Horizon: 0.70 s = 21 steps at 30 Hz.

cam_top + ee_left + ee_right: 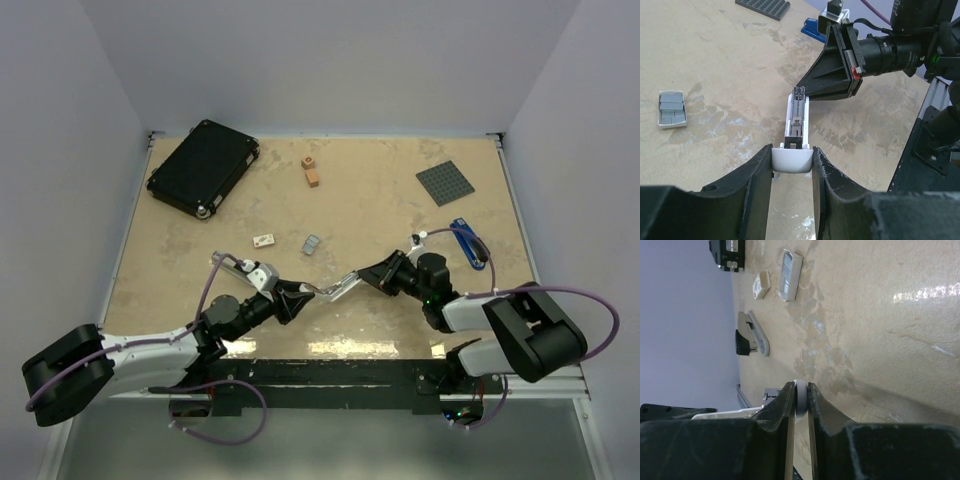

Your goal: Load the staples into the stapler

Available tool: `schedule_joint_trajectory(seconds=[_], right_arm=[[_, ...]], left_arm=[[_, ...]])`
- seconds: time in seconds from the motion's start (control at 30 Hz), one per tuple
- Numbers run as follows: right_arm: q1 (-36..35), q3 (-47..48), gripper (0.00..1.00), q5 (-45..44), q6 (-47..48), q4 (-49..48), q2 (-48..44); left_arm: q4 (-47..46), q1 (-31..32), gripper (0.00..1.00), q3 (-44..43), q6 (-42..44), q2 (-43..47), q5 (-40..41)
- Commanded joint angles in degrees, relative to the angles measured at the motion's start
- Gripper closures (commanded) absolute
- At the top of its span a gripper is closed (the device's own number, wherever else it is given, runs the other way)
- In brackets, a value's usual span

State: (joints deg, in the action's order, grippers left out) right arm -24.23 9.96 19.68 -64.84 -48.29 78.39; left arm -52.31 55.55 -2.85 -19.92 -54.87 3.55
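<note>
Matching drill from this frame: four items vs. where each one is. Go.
Items:
1 stapler
2 staples
3 case
4 baseplate

Places:
a far left corner
b clamped in left gripper
c far right
d lying free, centre

Pairs: 1-b, 2-d, 3-a, 4-c

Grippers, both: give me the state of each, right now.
Left gripper: closed on one end of the white stapler.
Right gripper: closed on its other end.
</note>
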Motion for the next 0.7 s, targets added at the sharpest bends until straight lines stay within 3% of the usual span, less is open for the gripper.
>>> schedule_joint_trajectory(seconds=[0.0, 0.07, 0.17, 0.43, 0.67], right_arm=[[1.6, 1.8, 0.83, -3.0, 5.8, 0.8, 2.3], [1.6, 1.9, 0.83, -2.9, 6.4, 0.7, 2.9], [1.6, 0.5, 1.00, -1.7, 4.4, -3.7, 4.1], [2.3, -5.9, 1.00, -3.4, -6.7, -17.2, 5.5], [2.3, -2.2, 1.00, -0.3, -2.1, -13.1, 4.0]], left_arm=[[-10.9, -0.4, 1.00, -0.8, 3.2, -0.5, 2.2], [-10.7, -0.4, 1.00, -0.8, 3.8, -0.4, 2.8], [-11.7, -0.4, 1.00, 0.1, 3.7, 0.0, 3.5], [-16.2, -0.4, 1.00, 7.8, 0.9, 8.4, 11.2], [-11.5, -0.4, 1.00, 5.5, 2.3, 9.0, 8.8]])
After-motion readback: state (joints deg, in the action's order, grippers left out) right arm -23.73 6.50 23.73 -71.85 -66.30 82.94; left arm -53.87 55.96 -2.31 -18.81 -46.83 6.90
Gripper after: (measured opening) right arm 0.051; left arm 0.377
